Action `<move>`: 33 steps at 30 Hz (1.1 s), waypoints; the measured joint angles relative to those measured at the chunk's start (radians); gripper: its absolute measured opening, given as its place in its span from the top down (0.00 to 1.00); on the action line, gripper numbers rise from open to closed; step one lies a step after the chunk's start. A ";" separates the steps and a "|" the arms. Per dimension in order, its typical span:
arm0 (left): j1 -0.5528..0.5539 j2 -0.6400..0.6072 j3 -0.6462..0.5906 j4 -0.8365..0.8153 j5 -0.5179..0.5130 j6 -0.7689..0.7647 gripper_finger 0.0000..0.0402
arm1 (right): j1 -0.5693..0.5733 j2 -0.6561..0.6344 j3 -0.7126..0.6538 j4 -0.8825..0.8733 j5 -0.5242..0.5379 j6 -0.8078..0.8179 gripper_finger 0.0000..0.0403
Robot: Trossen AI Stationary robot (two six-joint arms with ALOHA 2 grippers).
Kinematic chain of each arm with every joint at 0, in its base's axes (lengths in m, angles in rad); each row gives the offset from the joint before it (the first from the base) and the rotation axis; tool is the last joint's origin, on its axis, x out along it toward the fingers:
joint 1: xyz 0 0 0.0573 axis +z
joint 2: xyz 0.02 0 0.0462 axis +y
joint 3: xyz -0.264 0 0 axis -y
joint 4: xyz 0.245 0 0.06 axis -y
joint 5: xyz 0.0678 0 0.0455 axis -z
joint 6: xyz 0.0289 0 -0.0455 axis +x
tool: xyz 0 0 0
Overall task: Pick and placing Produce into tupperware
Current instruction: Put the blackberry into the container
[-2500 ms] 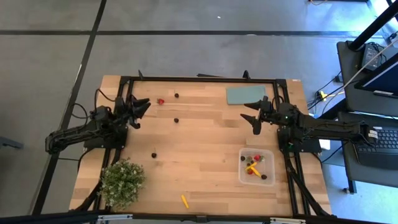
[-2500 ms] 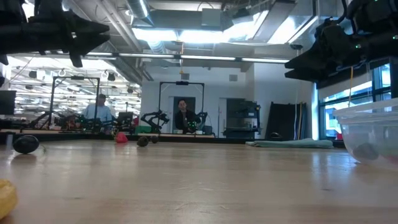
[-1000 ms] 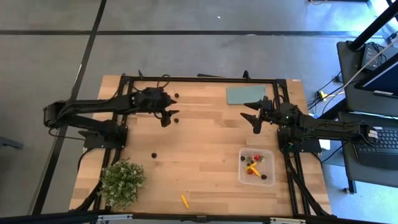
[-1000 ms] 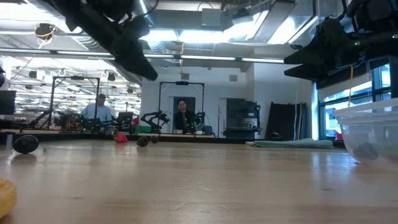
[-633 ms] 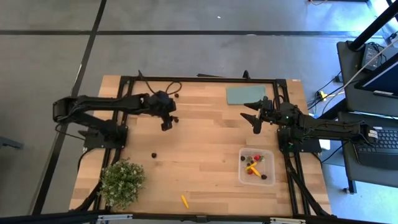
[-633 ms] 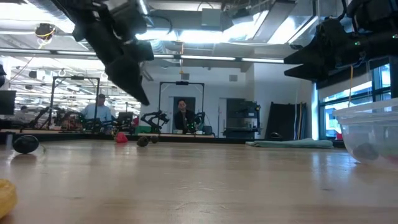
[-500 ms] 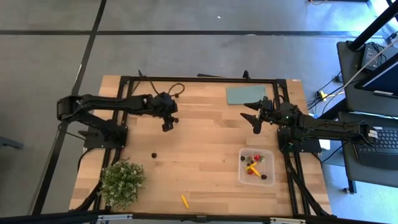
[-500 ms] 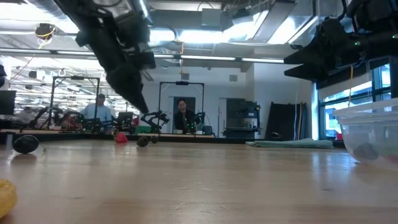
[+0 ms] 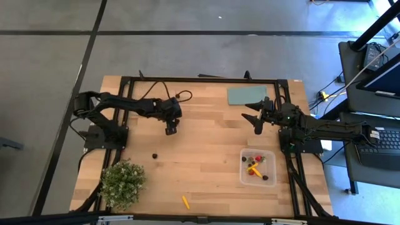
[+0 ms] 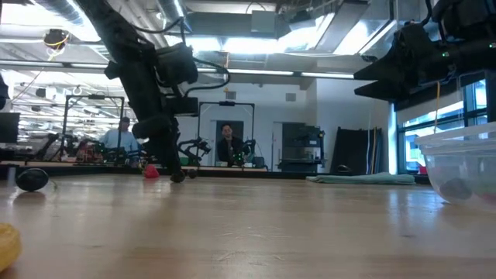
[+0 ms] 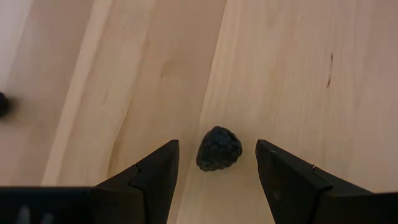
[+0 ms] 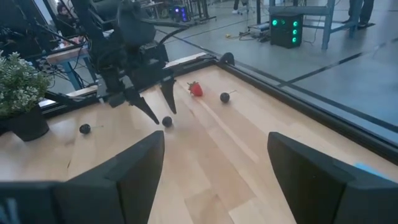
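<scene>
Dark berry (image 11: 219, 149) lies between the left pincer's (image 11: 214, 163) spread fingers.

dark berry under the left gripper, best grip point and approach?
Across its middle, straight down from above. The dark berry is small, roundish and bumpy, resting on the bare table; the left gripper is open with its fingers already on either side, clear of it.

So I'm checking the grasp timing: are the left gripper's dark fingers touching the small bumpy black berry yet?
Apart. The left wrist view shows the open left gripper straddling the small bumpy black berry, with bare wood visible between it and each finger.
</scene>
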State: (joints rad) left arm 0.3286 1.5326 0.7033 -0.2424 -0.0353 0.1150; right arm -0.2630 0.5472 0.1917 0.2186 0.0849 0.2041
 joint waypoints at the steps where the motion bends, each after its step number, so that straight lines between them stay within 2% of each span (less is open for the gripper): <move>1: 0.000 0.005 0.000 0.006 0.000 0.000 0.49 | 0.000 0.000 0.000 -0.001 0.000 0.000 0.29; 27: -0.023 0.079 0.003 0.030 -0.004 0.045 0.49 | 0.000 0.000 0.000 -0.014 0.000 -0.007 0.29; 33: -0.026 0.078 0.002 0.030 -0.001 0.045 0.56 | 0.000 0.000 0.000 -0.015 0.000 -0.007 0.29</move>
State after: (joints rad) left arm 0.3026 1.6108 0.7054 -0.2127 -0.0363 0.1604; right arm -0.2630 0.5476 0.1917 0.2035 0.0853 0.1970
